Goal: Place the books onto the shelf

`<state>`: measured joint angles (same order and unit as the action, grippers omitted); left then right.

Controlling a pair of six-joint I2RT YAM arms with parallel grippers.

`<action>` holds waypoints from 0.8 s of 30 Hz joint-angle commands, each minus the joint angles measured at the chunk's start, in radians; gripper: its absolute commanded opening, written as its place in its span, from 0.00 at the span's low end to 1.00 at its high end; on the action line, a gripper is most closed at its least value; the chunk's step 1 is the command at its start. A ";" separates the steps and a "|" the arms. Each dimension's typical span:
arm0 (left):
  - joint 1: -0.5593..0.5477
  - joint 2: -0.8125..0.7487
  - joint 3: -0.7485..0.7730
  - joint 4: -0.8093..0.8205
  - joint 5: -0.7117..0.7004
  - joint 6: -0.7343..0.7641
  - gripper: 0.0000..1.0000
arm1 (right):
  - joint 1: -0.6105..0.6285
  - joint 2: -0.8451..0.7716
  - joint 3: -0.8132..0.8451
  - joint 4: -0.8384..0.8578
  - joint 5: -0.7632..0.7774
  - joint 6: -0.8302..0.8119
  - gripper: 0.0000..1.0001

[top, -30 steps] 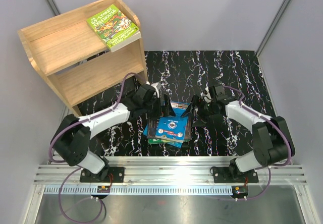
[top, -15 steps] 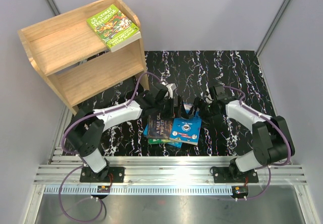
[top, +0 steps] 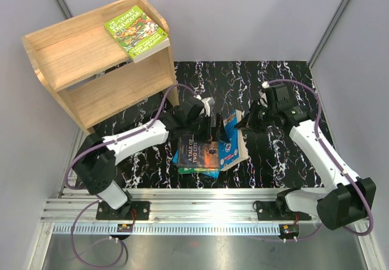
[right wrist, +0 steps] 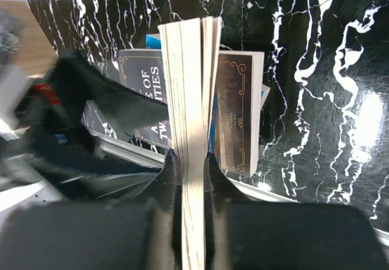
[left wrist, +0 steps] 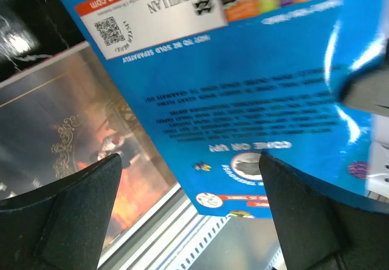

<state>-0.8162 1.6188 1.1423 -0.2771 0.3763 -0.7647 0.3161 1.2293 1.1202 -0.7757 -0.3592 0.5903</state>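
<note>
We see the right gripper (top: 243, 124) clamped on the page edge of the blue book (top: 231, 139), which stands tilted beside the brown book (top: 197, 151). The left gripper (top: 213, 129), jaws apart, flanks its cover. 1 green book (top: 137, 31) lies atop the shelf (top: 79, 60).

Blue book (top: 231, 141) tilted up, right fingers (top: 245, 124) gripping

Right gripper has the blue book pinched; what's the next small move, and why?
Probably lift the right gripper slightly, raising the blue book clear of the brown book beneath: it is tilted on edge, clamped at its pages, and the left gripper is open.
</note>
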 commanded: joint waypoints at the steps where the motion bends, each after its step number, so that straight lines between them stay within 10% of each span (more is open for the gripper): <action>1: -0.005 -0.103 0.085 -0.065 -0.076 0.056 0.99 | 0.009 -0.040 0.072 -0.050 -0.023 0.009 0.00; 16: 0.146 -0.479 -0.185 0.179 0.006 -0.093 0.99 | 0.009 -0.113 0.240 0.035 -0.210 0.183 0.00; 24: 0.169 -0.593 -0.216 0.323 0.058 -0.188 0.99 | 0.009 -0.125 0.227 0.421 -0.402 0.524 0.00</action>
<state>-0.6540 1.0657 0.9226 -0.1101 0.3801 -0.8909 0.3172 1.1378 1.3434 -0.6136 -0.6258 0.9031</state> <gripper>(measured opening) 0.987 0.104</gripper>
